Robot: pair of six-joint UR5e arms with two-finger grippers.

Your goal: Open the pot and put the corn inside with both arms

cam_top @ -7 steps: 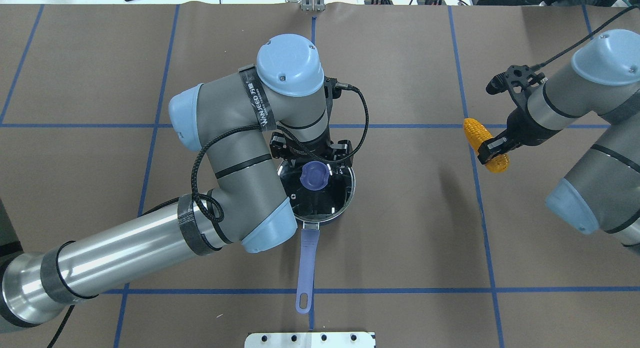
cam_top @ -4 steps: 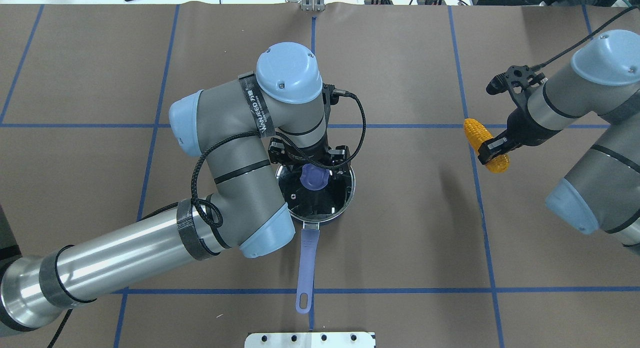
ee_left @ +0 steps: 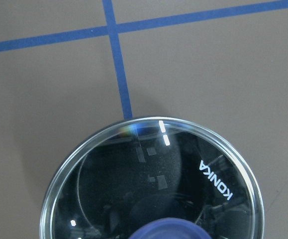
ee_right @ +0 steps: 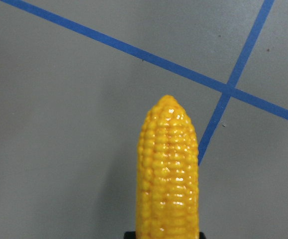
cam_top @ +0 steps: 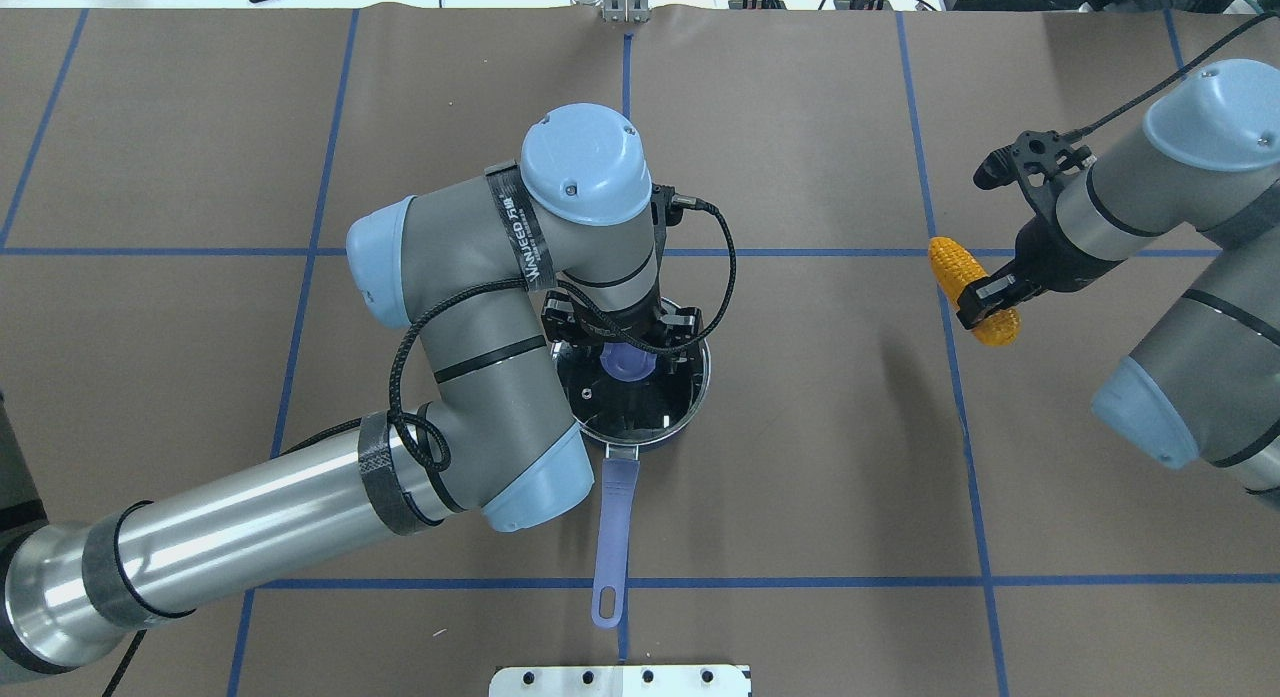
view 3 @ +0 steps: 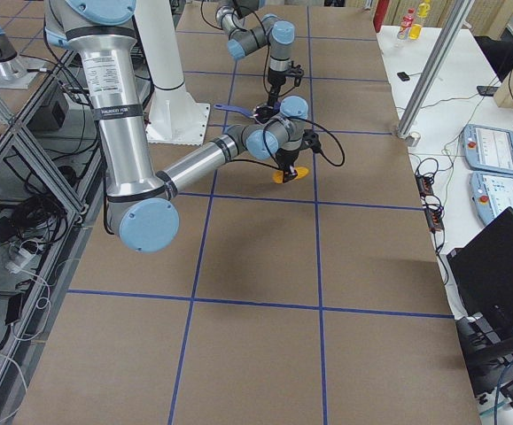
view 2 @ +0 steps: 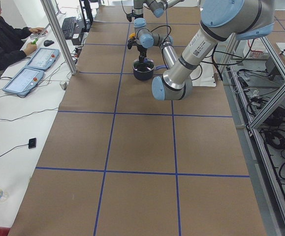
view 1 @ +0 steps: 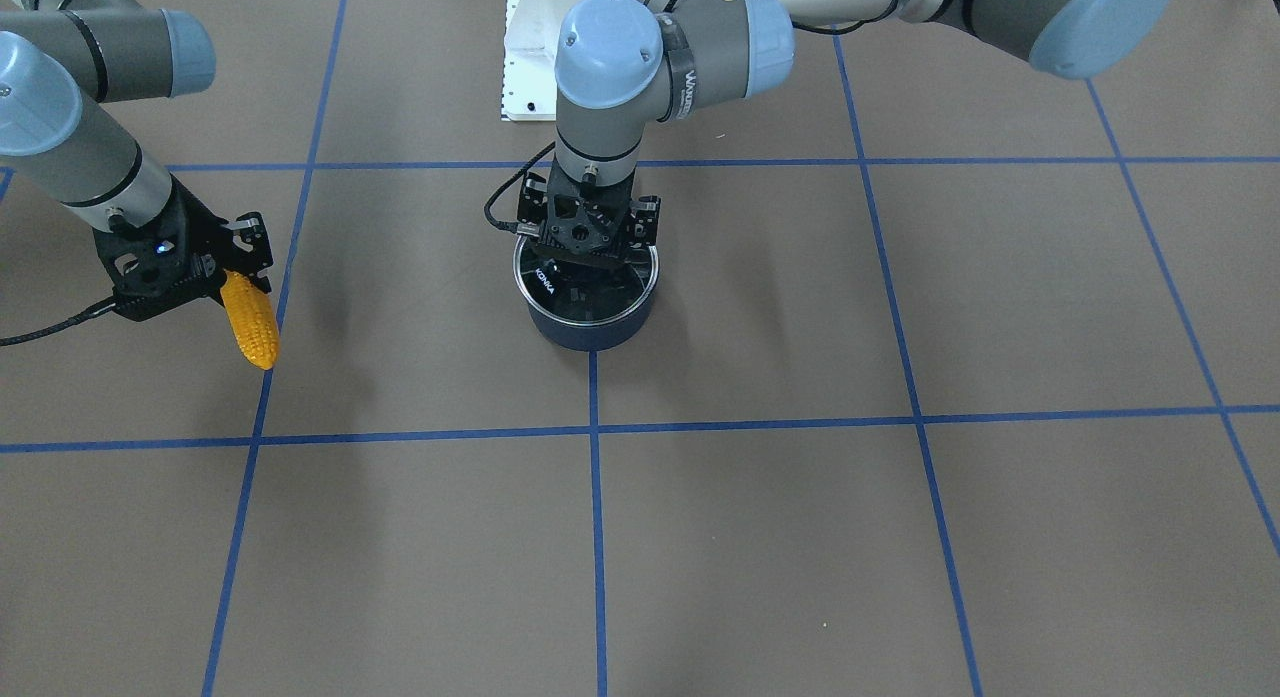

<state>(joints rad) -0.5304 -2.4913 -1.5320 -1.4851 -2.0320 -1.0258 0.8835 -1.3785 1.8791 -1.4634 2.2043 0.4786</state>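
Note:
The navy pot stands mid-table with its glass lid on and its lavender handle pointing toward the robot. My left gripper hangs straight down over the lid. It looks open, with a finger on each side of the blue knob. The left wrist view shows the lid close up and the knob at the bottom edge. My right gripper is shut on the yellow corn and holds it above the table, far right of the pot. The corn also shows in the front view and the right wrist view.
Blue tape lines grid the brown table. The white base plate sits at the near edge behind the pot handle. An operator sits at a side desk beyond the table's far edge.
My left wrist has shifted toward the knob, which is now partly covered by the gripper. The lid stays on the pot. The right arm and the corn have not moved.

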